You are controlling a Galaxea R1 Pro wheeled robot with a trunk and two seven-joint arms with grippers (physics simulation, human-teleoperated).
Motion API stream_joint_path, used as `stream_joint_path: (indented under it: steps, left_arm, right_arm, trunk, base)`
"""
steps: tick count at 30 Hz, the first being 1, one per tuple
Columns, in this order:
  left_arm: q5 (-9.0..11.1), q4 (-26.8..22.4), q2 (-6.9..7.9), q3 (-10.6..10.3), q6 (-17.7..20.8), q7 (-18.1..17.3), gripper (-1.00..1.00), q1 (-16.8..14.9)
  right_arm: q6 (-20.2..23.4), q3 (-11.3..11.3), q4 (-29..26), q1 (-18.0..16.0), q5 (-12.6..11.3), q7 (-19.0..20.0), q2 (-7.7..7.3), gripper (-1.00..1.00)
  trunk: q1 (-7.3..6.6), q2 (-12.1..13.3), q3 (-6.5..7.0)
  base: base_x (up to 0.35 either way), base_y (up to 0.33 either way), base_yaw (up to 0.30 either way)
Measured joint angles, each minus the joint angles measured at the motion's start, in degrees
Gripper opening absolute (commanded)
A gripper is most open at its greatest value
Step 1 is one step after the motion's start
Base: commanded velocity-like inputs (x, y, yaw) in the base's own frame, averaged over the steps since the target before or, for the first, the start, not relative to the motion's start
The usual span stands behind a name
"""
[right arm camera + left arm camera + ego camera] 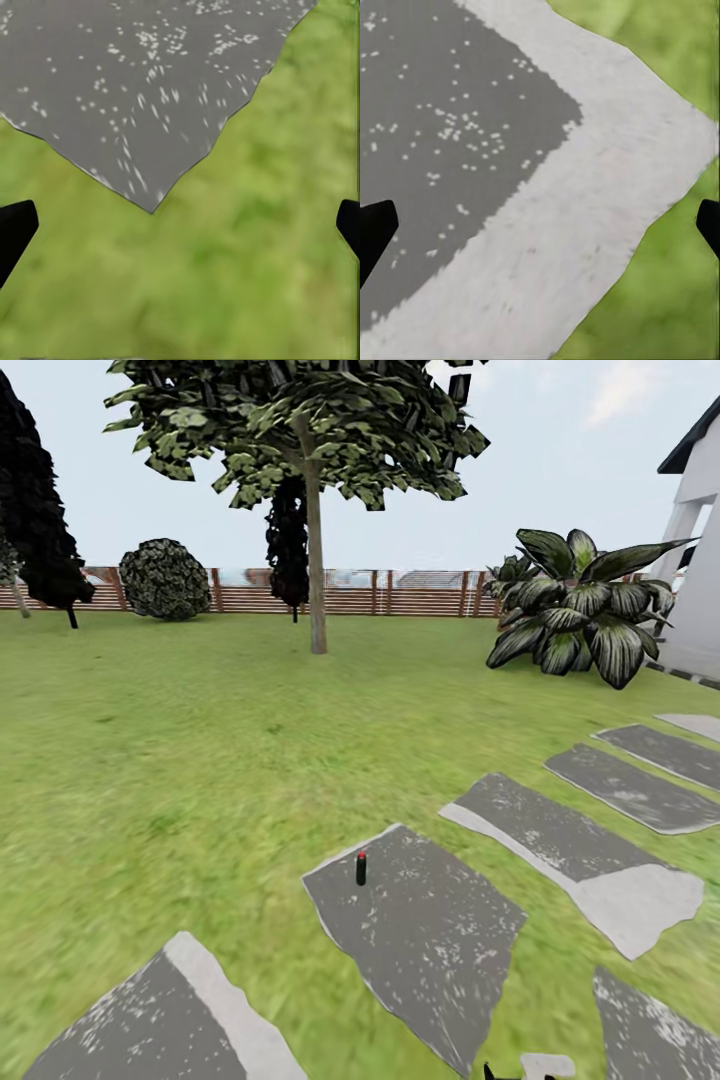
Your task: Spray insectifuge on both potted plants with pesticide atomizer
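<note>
We survey the garden from the head view first. The lawn occupies most of the frame, bounded at 12 o'clock by a brown slatted fence. A tall tree stands on the grass toward 12 o'clock, with a round dark shrub at 10 o'clock beside the fence. A large striped-leaf bush sits at 2 o'clock, next to a white building at the frame edge. A row of irregular grey stepping stones runs from 3 o'clock down toward 6 o'clock.

The pesticide atomizer stands upright near the far corner of the central stone, slightly toward 6 o'clock from frame centre. We read it as a slim dark bottle with a red tip; finer detail is too small to resolve. It is apart from both grippers.

The wrist views supply ground detail at close range. In the left wrist view, the left gripper hangs over a speckled dark stone with a broad pale border, grass beyond it. In the right wrist view, the right gripper hangs over grass, with a pointed corner of a dark stone ahead.

On each gripper, we see the two dark fingertips at opposite frame edges, spread wide apart with nothing between them.
</note>
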Motion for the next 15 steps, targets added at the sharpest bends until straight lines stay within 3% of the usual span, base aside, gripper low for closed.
stream_joint_path:
  steps: [15]
  left_arm:
    - [0.00,0.00,0.00,0.00,0.00,0.00,1.00,0.00]
  right_arm:
    - [0.02,0.00,0.00,0.00,0.00,0.00,0.00,1.00]
  trunk:
    - [0.00,0.00,0.00]
  base:
    - [0.283,-0.163,0.000]
